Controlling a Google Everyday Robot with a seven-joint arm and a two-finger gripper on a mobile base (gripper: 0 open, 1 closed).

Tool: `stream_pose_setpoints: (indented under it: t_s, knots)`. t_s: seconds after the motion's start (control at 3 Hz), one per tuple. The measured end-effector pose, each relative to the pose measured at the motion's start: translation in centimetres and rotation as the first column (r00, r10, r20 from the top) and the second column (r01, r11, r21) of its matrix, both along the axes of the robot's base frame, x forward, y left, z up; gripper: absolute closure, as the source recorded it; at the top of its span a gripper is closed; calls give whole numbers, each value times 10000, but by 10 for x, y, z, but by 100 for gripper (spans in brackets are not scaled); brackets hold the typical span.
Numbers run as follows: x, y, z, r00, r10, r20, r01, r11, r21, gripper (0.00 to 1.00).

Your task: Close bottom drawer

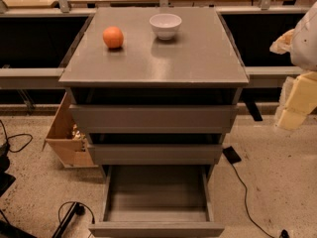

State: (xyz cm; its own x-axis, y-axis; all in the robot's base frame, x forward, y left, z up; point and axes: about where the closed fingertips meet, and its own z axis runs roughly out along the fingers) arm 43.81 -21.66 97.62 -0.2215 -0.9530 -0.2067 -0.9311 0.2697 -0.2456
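The bottom drawer (156, 229) of the grey cabinet is pulled far out toward me. Its flat front panel lies at the lower edge of the view and its boxy tray (157, 192) shows nothing inside. Above it are the mid-sized drawer front (155, 153) and the tallest drawer front (153, 119), both sticking out a little. My gripper (296, 103) is at the right edge, blurred, pale yellow and white, raised beside the cabinet's right side and well apart from the bottom drawer.
On the cabinet top (198, 58) sit an orange (113, 36) and a white bowl (165, 25). A wooden crate (67, 135) stands on the floor at the left. Black cables (245, 192) lie on the speckled floor at both sides. Rails and tables run behind.
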Motion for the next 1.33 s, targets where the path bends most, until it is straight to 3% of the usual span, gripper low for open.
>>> stream_pose_setpoints:
  t_s: [0.33, 0.67, 1.0, 1.33]
  knots:
    - [0, 0, 0, 10000, 0, 0, 0, 10000, 0, 0]
    - [-6, 2, -23, 9999, -46, -139, 46, 10000, 0, 0]
    - [-37, 7, -86, 9999, -118, -10, 119, 9994, 335, 0]
    - [-64, 3, -151, 9989, -294, -375, 308, 9989, 361, 0]
